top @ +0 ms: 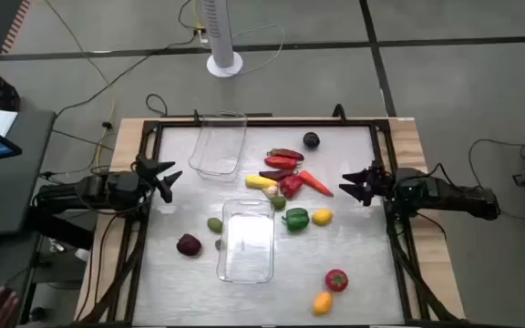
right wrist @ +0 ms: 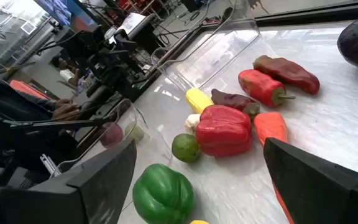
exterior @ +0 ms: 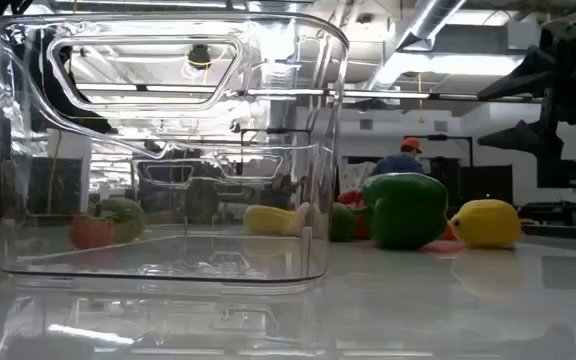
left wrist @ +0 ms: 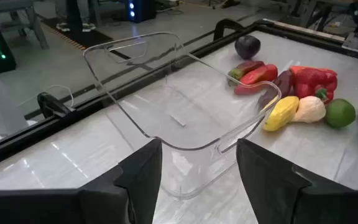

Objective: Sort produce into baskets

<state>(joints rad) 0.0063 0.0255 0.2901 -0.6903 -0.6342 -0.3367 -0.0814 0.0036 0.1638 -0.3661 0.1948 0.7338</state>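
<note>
While both arms wait at the table's sides, the left gripper [top: 165, 176] stands parted and empty beside the far basket [top: 219, 146]; the right gripper [top: 352, 185] gapes wide, empty. Produce [top: 287, 178] lies loose mid-table beside the near basket [top: 247, 240].

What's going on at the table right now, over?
Left gripper open at left edge, empty; right gripper open at right edge, empty. Both baskets empty; produce loose on the table. Nothing in the way.
</note>
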